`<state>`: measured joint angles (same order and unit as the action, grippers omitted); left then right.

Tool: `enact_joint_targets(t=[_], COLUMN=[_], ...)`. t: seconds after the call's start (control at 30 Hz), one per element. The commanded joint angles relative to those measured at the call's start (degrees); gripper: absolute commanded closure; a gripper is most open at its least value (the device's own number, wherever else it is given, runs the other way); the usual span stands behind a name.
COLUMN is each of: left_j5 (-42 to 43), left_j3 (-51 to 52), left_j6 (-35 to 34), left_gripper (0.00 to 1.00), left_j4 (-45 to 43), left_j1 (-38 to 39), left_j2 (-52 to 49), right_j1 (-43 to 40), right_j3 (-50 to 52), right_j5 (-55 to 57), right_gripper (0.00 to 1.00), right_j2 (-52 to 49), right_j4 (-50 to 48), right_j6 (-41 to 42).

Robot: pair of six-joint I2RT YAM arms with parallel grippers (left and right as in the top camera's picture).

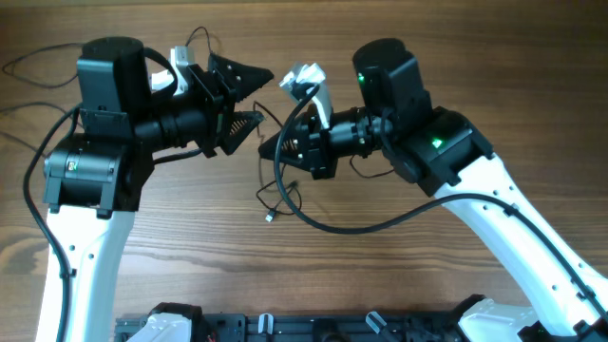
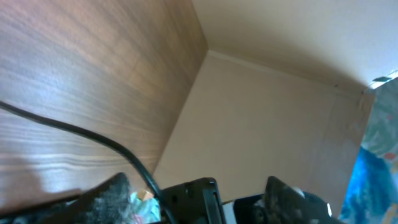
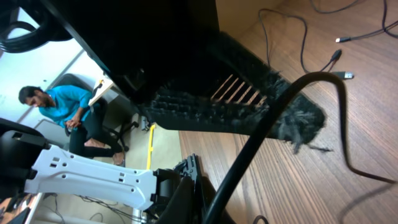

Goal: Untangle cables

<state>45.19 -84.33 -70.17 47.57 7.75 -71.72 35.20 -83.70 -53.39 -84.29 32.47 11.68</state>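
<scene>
Cables point(image 1: 275, 198) lie loose at six o'clock of right gripper point(image 1: 274, 144), which is shut; left gripper point(image 1: 252, 98) spread wide. Stay up, close left gripper on the strand the right one holds.

The desk point(image 1: 399, 275) is warm brown with long, streaky wood grain. The cables point(image 1: 277, 195) at mid-frame are thin and near-black, one tipped silvery-white. The left arm point(image 1: 104, 104) and right arm point(image 1: 513, 214) are black above and white lower down. A green light point(image 1: 436, 144) glows at upper right.
</scene>
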Motion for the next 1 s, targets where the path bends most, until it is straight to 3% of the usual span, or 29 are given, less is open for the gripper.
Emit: enact_joint_targets(t=[0.0,0.47,0.97], left_j5=[1.7,4.55,6.71], left_j3=[0.0,0.0,0.0], left_j6=[-1.07,-2.8,-2.78], left_gripper=[0.39,0.51,0.72], left_j4=[-0.17,-0.15,-0.15], left_j1=[-0.09,-0.09,-0.09], left_j2=[0.48,0.48,0.48], right_j1=[0.59,1.44,2.25], right_j3=[0.11,0.11,0.09], right_j5=[1.95,1.95,3.43], right_gripper=[0.96,0.96,0.96], right_j2=[-0.35,-0.37,-0.37], right_j4=[-1.57,-6.25,-6.91], right_j6=[2.03,6.32,6.56])
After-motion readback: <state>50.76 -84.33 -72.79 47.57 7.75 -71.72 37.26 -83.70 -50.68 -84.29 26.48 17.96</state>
